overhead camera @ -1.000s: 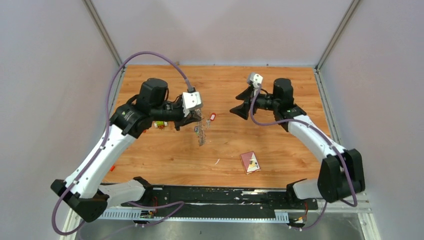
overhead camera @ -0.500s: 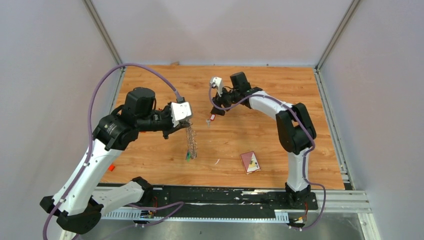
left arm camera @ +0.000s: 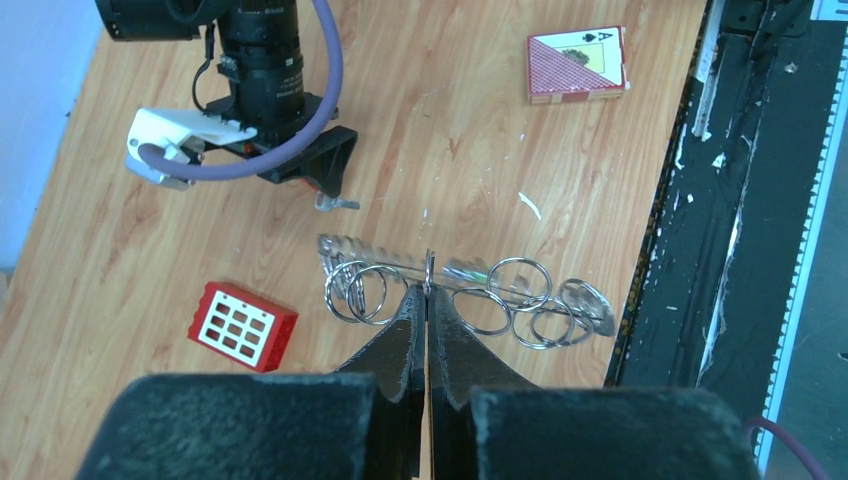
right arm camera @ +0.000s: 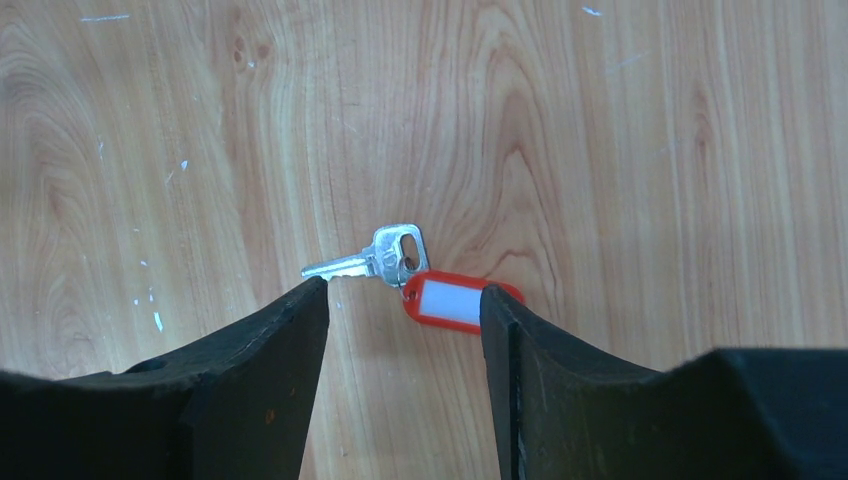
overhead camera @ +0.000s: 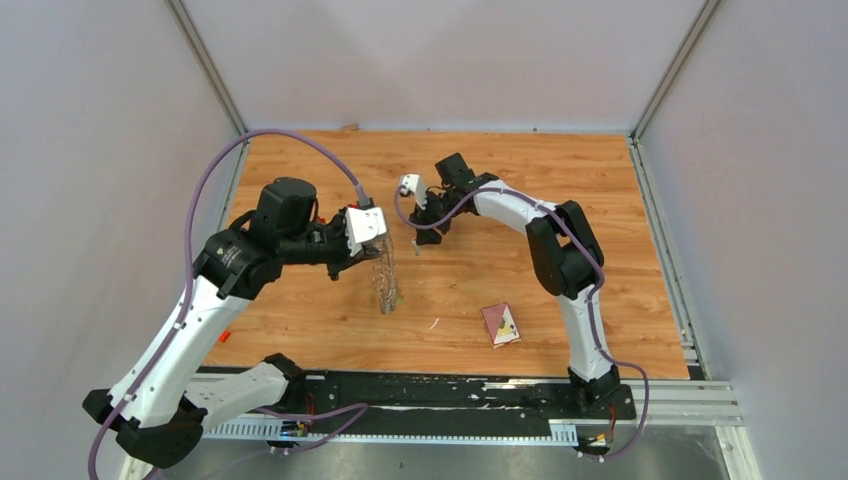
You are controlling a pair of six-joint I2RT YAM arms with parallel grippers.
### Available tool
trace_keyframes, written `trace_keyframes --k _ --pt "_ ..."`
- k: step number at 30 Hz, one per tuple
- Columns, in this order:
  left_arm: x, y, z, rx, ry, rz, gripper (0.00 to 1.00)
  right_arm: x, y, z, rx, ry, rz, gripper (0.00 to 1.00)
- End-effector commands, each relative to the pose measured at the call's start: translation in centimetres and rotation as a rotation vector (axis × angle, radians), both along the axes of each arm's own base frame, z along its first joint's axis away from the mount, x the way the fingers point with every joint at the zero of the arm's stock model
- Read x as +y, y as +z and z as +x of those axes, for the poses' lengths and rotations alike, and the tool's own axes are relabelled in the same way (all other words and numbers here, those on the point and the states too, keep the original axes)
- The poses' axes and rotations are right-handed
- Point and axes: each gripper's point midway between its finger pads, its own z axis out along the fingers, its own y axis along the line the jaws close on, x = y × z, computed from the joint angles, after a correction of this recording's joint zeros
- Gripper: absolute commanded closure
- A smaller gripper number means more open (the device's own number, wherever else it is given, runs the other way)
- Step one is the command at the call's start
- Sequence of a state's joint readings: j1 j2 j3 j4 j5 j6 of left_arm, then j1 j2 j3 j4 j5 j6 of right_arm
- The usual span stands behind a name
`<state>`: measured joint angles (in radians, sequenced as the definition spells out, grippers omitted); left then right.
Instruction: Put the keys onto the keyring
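Wood-grain table (overhead camera: pixel 600 200) enclosed by pale grey walls (overhead camera: pixel 450 60). Lower centre: card deck (overhead camera: pixel 500 324). Centre left: left fingers (left arm camera: pixel 405 330) pinched shut on the dangling keyring (overhead camera: pixel 384 280). Beyond, upper centre: right fingers (right arm camera: pixel 280 340) spread open, straddling a red-tagged key (right arm camera: pixel 385 255) lying on the table.

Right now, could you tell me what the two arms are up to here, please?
The left gripper is shut on the keyring and holds it up, smaller rings dangling from it. The right gripper is open and points down at a key with a red tag lying flat on the table, a finger on either side. That key is not yet gripped.
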<state>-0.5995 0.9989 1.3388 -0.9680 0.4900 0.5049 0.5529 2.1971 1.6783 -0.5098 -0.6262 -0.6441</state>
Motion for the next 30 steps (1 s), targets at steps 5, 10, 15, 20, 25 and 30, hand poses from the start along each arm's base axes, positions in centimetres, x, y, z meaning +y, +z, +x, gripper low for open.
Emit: trace_keyframes --k 5,10,15,20,25,30 --pt "-0.7 1.1 0.2 -0.038 -0.028 -0.047 1.0 0.9 -0.3 0.8 -0.074 0.032 -0.06 0.48" --pt "-0.7 1.2 0.0 -0.037 -0.033 -0.053 1.0 0.9 -0.7 1.0 -0.091 0.03 -0.078 0.53" --pt "-0.8 1.1 -0.1 -0.032 -0.038 -0.056 1.0 1.0 -0.6 1.1 -0.096 0.03 -0.076 0.61" --pt "-0.9 1.1 -0.1 -0.032 -0.041 -0.058 1.0 1.1 -0.9 1.1 -0.095 0.03 -0.078 0.64" --pt "-0.9 1.0 -0.2 -0.033 -0.045 -0.058 1.0 1.2 -1.1 1.2 -0.1 0.028 -0.084 0.66" --pt "-0.9 1.0 -0.2 -0.031 -0.046 -0.059 1.0 1.2 -1.3 1.3 -0.109 0.032 -0.095 0.67"
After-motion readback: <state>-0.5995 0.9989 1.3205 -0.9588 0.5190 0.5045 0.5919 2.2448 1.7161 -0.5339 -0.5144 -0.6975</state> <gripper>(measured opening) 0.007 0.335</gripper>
